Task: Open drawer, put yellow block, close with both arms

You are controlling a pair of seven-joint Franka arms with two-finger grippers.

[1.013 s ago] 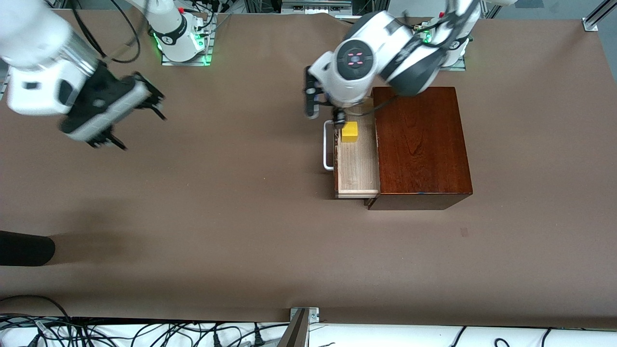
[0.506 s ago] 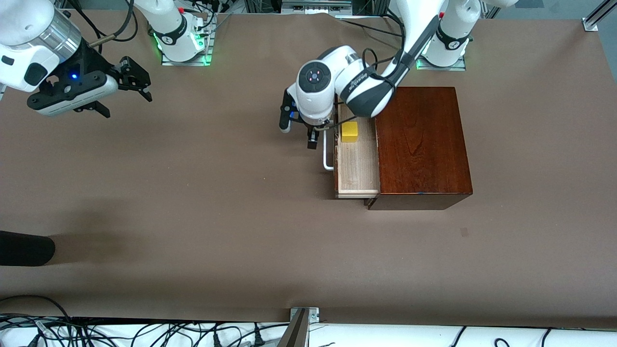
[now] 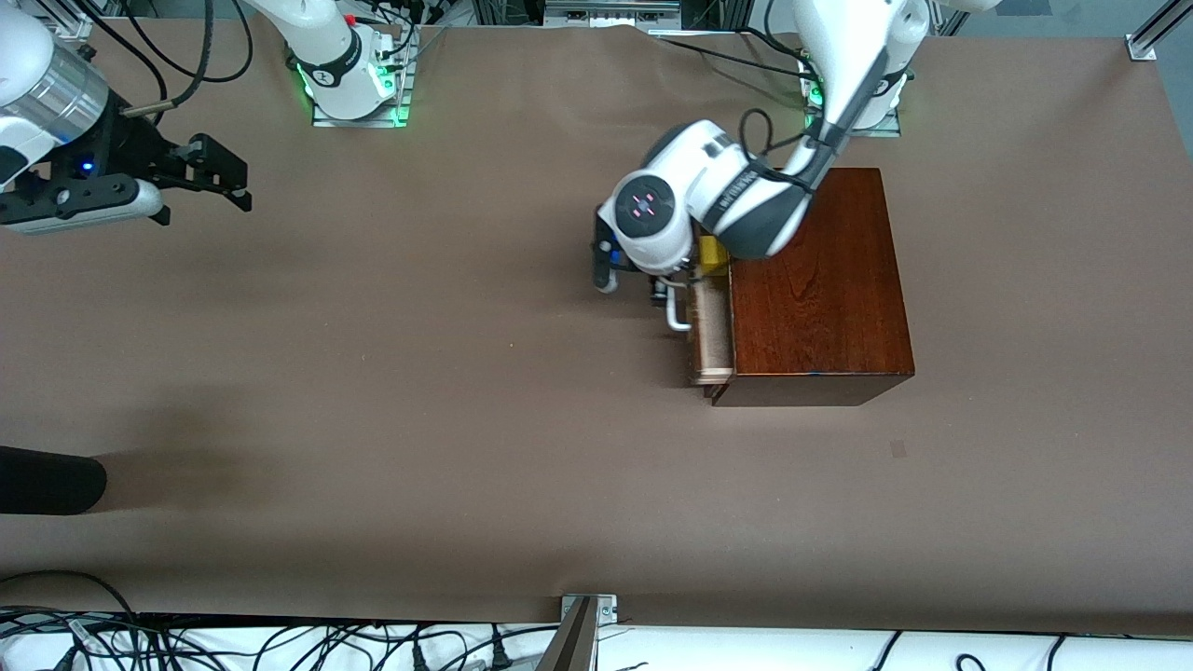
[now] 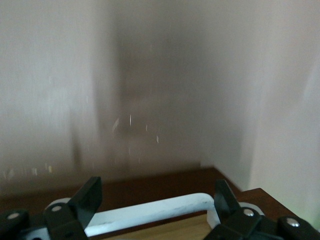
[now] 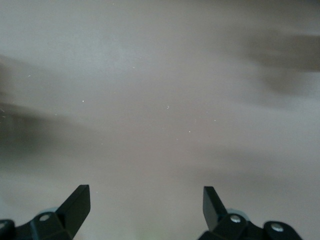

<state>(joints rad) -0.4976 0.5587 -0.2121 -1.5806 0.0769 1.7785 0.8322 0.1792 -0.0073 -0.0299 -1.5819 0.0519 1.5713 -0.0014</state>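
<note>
You are looking down on a brown paper-covered table (image 3: 466, 391) with two white robot arms based along its upper edge. A glossy mahogany box (image 3: 815, 280) sits toward the left arm's end of the table. Its drawer (image 3: 710, 328) sticks out only a short way toward the right arm's end, showing a narrow strip of pale wood tray, with the white loop handle (image 3: 678, 317) on its front. The yellow block (image 3: 714, 253) lies in the drawer at the end farther from the front camera, right against the box's opening, and most of it shows beside the left arm's wrist. Your left claw (image 4: 155, 200) is low at the drawer front, with its fingers spread wide. In the left wrist view the white handle (image 4: 155, 212) runs across between the two fingertips (image 4: 87, 197), just above the dark wood front, and you cannot tell whether either finger touches it. In the front view the left arm's round wrist covers most of that claw. Your right claw (image 3: 219, 177) waits over bare table at the right arm's end, well apart from the box. Its fingers (image 5: 77, 202) are spread wide with nothing between them, and only brown table surface shows below them in the right wrist view.
</note>
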